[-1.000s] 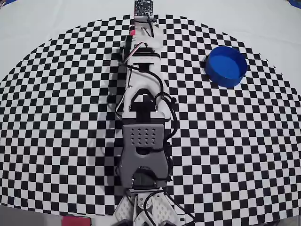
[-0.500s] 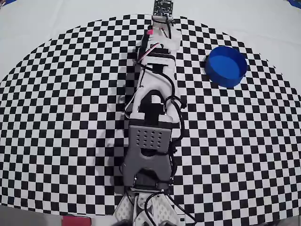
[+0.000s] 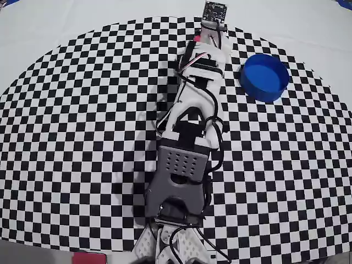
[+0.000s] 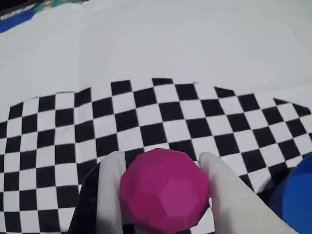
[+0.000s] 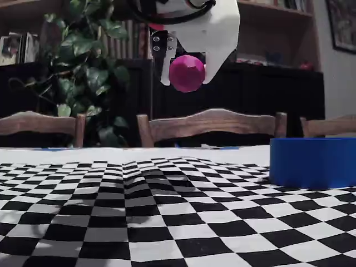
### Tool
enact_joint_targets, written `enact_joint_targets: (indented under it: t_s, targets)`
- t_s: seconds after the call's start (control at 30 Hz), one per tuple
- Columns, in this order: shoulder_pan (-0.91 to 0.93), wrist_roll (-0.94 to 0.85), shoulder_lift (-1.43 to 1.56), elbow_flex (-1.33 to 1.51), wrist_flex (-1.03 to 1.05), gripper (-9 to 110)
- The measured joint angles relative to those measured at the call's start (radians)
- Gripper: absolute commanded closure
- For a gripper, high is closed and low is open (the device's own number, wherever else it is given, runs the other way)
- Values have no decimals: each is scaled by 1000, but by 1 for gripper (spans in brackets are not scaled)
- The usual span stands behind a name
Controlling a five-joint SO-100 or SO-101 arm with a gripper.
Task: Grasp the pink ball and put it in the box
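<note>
Clearly the pink ball (image 5: 187, 73) is already captured: in the fixed view the end effector (image 5: 186, 71) pinches it from both sides and holds it well above the checkered surface (image 5: 139, 211), with nothing under it. Further right in that view, at about four o'clock from the ball and much lower, the box (image 5: 314, 162) stands upright on the surface. The wrist view agrees, with white fingers (image 4: 113, 187) touching the ball (image 4: 165, 190) on either flank and a blue edge of the box (image 4: 295, 195) entering at the lower right. From overhead the outstretched arm (image 3: 190, 132) points toward twelve o'clock, and the box (image 3: 265, 76) sits near its far end at roughly three to four o'clock. Judging by this, the carry must go rightward before the ball is let go.
</note>
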Motion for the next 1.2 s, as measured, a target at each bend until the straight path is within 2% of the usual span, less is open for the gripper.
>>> enact_joint_targets:
  t_s: [1.2]
  targets:
    - [199, 0, 41, 23, 0, 101]
